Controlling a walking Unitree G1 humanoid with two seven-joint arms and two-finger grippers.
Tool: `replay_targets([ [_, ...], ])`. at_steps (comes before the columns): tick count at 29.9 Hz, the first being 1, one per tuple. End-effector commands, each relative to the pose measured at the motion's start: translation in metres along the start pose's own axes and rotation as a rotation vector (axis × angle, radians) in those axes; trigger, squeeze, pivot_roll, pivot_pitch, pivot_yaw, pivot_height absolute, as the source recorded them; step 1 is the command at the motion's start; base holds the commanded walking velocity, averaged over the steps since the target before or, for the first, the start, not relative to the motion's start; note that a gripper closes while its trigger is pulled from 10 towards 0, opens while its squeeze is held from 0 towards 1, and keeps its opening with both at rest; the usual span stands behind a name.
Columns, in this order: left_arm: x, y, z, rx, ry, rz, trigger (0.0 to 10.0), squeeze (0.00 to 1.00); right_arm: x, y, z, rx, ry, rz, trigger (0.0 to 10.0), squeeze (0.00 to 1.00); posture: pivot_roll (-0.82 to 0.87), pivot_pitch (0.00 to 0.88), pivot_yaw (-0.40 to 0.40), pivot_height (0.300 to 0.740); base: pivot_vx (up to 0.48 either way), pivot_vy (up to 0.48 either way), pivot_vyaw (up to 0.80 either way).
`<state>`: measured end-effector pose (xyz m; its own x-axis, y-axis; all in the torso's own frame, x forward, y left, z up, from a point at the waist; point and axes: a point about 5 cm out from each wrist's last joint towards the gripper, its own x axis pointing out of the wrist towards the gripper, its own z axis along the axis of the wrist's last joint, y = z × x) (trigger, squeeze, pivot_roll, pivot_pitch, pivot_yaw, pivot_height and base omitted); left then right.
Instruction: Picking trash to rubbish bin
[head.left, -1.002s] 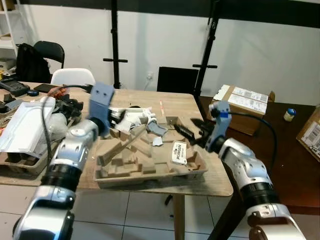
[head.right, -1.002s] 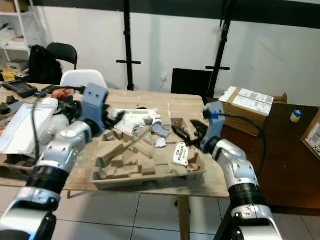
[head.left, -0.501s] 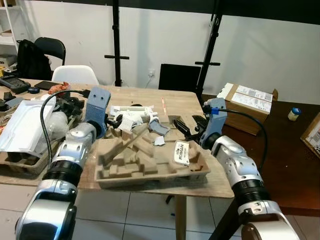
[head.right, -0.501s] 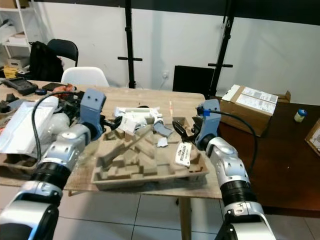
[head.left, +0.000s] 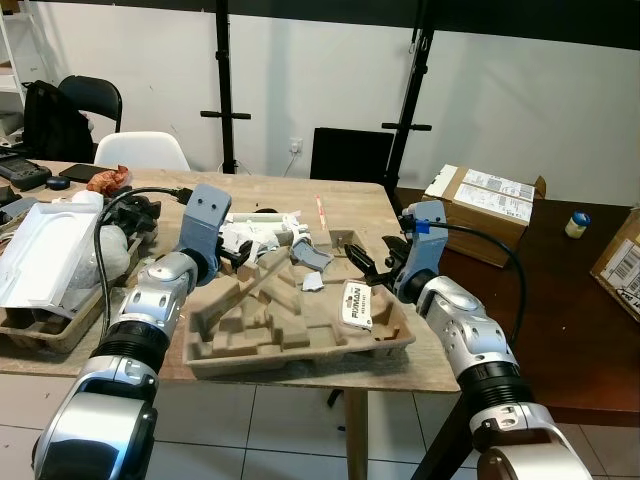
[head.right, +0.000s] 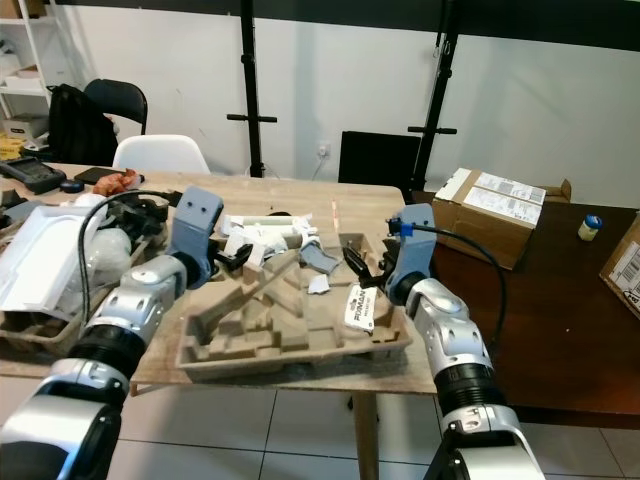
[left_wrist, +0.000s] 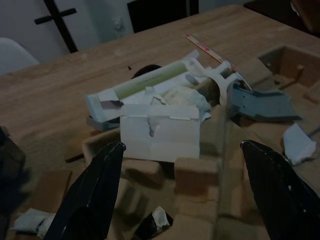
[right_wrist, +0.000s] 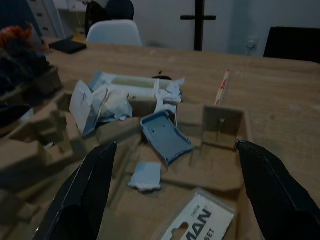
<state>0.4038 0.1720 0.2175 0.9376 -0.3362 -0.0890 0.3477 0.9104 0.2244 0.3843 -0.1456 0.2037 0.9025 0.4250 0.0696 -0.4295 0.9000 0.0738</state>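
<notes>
A brown pulp tray (head.left: 300, 345) lies on the wooden table (head.left: 360, 210), and the trash sits in and behind it. White folded paper (left_wrist: 160, 132) and a pale green tube (left_wrist: 150, 80) lie at the tray's far left. A grey plastic piece (right_wrist: 165, 135), a small pale scrap (right_wrist: 147, 176) and a white printed blister pack (head.left: 355, 303) lie to the right. My left gripper (head.left: 240, 257) hovers open just short of the folded paper. My right gripper (head.left: 368, 263) is open over the tray's far right corner, facing the grey piece. Both hold nothing.
A white plastic bag (head.left: 40, 250) and clutter on another pulp tray (head.left: 35, 330) crowd the table's left. A cardboard box (head.left: 485, 205) and a small bottle (head.left: 575, 222) rest on the dark table to the right. Chairs (head.left: 140, 150) and black stands (head.left: 222, 90) line the back wall.
The left gripper has come down and forward toward the white paper. The right gripper has edged left toward the tray's far corner. Both stay open; the camera has shifted a little.
</notes>
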Motion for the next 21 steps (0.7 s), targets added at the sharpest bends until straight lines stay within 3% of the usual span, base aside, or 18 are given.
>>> replay_targets([
  [1, 0.0014, -0.0012, 0.0012, 0.016, 0.006, -0.025, 10.0, 0.0, -0.0008, 0.0052, -0.0102, -0.023, 0.049, 0.019, 10.0, 0.0, 0.03, 0.037, -0.047, 0.74, 0.281, 0.0, 0.0],
  [21, 0.0014, -0.005, 0.0051, 0.01, -0.021, -0.062, 10.0, 0.0, -0.0007, 0.0113, -0.0154, -0.055, 0.073, 0.04, 10.0, 0.0, 0.03, 0.024, -0.043, 0.74, 0.438, 0.0, 0.0],
])
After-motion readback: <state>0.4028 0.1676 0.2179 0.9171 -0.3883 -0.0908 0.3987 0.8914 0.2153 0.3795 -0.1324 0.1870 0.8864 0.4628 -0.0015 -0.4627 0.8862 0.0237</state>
